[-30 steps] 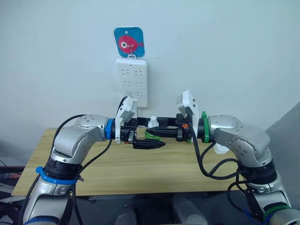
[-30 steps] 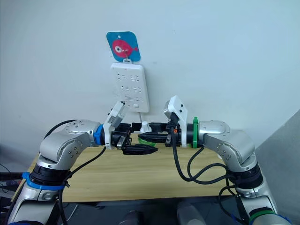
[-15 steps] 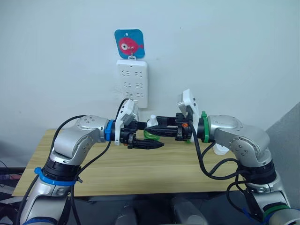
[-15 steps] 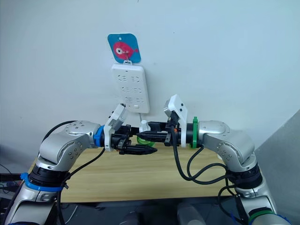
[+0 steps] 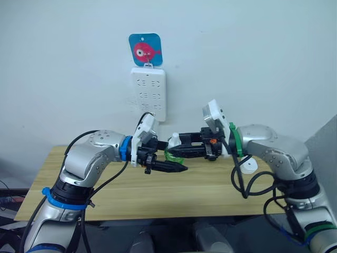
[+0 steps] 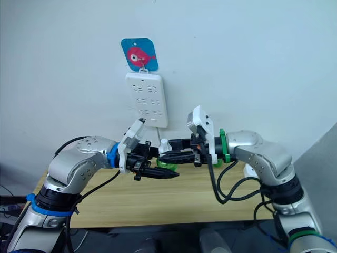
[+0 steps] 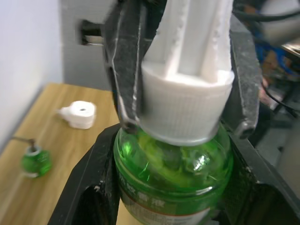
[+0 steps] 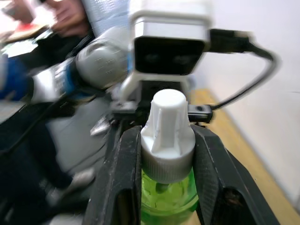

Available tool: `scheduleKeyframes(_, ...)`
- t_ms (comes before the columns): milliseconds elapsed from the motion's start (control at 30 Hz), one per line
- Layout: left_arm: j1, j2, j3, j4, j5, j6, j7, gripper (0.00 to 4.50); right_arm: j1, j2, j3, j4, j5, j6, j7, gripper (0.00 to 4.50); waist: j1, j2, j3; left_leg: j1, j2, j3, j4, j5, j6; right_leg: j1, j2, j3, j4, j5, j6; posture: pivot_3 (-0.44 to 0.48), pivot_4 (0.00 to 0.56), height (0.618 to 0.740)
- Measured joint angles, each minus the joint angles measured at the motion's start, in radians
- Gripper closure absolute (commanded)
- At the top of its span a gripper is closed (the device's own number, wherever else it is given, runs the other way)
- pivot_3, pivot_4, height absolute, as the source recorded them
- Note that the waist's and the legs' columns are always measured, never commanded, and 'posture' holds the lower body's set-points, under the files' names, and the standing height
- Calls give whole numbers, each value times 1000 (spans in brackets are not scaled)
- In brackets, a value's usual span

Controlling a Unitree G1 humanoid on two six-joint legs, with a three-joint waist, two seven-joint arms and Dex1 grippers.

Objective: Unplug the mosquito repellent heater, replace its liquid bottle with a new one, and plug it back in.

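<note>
The green liquid bottle (image 8: 167, 185) is held between both grippers, cap (image 7: 186, 105) pinched by the right gripper (image 5: 176, 151), body clamped by the left gripper (image 5: 176, 164), axis upright.

You have both grippers meeting above the counter (image 6: 131, 203), the left gripper (image 6: 167, 173) and the right gripper (image 6: 164, 156) pointing at each other with a green bottle (image 6: 166, 162) with a white cap (image 6: 164, 145) between them. On the wall behind hangs a white power strip (image 6: 147, 99) under a blue fish tag (image 6: 139, 54).
</note>
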Motion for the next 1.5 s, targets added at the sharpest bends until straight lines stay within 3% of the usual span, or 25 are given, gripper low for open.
scheduleKeyframes(167,0,-2,-23,-4,20,-30,-2,2216,-93,-36,80,120,-69,-111,185,3409,1,0,0,2,1,0,0,0,0,1,1,0,0,-2,3,-147,56,740)
scheduleKeyframes(333,7,-1,-9,19,36,-59,21,2216,-78,-60,74,137,-87,-110,189,1697,1,0,0,2,1,0,0,0,0,2,1,0,0,-1,2,-164,56,740)
scheduleKeyframes(567,53,-46,10,54,103,-176,82,2216,54,-69,-51,41,-140,-108,-10,1654,4,0,0,1,1,0,0,0,0,1,1,1,0,0,1,-185,64,740)
scheduleKeyframes(767,89,-134,28,119,185,-324,180,2216,258,-31,-191,-192,-118,-30,-254,1654,-1,1,0,2,1,1,-1,0,1,1,2,3,0,0,-1,-208,68,740)
scheduleKeyframes(1000,86,-180,30,182,222,-401,217,2216,307,122,-126,-330,-157,-2,-499,1654,-20,3,-2,3,1,4,0,1,1,1,2,6,0,-1,3,-227,66,740)
scheduleKeyframes(1267,71,-190,29,202,235,-428,217,2216,241,177,-22,-238,-264,-49,-560,1654,-25,3,-2,3,1,4,-1,1,1,1,2,5,0,-2,3,-201,62,740)
scheduleKeyframes(1367,72,-190,29,201,236,-427,218,2216,241,198,-7,-223,-271,-62,-562,2256,-25,3,-2,3,1,3,-1,1,1,1,2,5,0,-2,3,-201,62,740)
scheduleKeyframes(1467,75,-189,29,198,235,-426,221,2216,241,202,5,-214,-272,-69,-554,3368,-25,3,-2,3,1,4,-1,1,1,1,2,5,0,-1,3,-190,63,740)
scheduleKeyframes(1500,77,-188,29,197,235,-425,222,2216,241,199,7,-213,-272,-73,-550,3471,-25,3,-2,3,1,3,-1,1,1,1,2,5,0,-1,3,-191,62,740)
